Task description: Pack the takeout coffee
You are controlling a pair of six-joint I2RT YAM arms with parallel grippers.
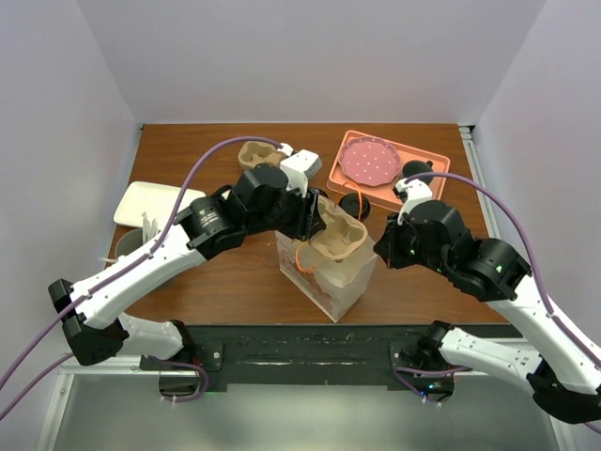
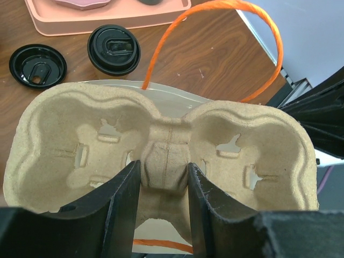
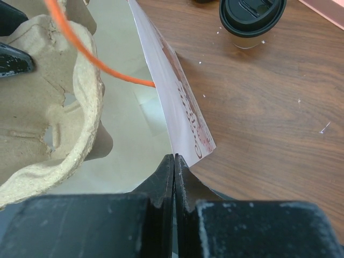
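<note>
1. Coffee: one cup was counted. The coffee [image 3: 248,21] stood upright on the bench [image 3: 279,118], black lid on, outside the bag [image 3: 185,115] and apart from it, near the pink tray [image 1: 429,160].

2. Carriers: two were counted. One carrier [image 2: 161,134] was held level at the bag's mouth, with both of its cup wells empty. The second carrier [image 1: 258,153] lay at the back of the bench.

3. Bag: one clear bag stood upright at the near middle of the bench. Two orange handles were seen on it, one [image 2: 215,6] behind the held carrier and one [image 2: 161,244] before it.

4. Lids: two black lids were seen in the left wrist view, a lid [image 2: 114,49] and a second lid [image 2: 37,65], both just before the tray. Which one capped the cup could not be told from that view.

5. Left fingers [image 2: 121,204]: the central ridge of the held carrier was pinched between them.

6. Right fingers [image 3: 164,180]: they were pressed together at the bag's rim. Whether plastic was caught between them could not be told.

7. Other items: one pink plate [image 1: 368,162] lay in the tray. One white tray [image 1: 150,202] lay at the left edge of the bench.
</note>
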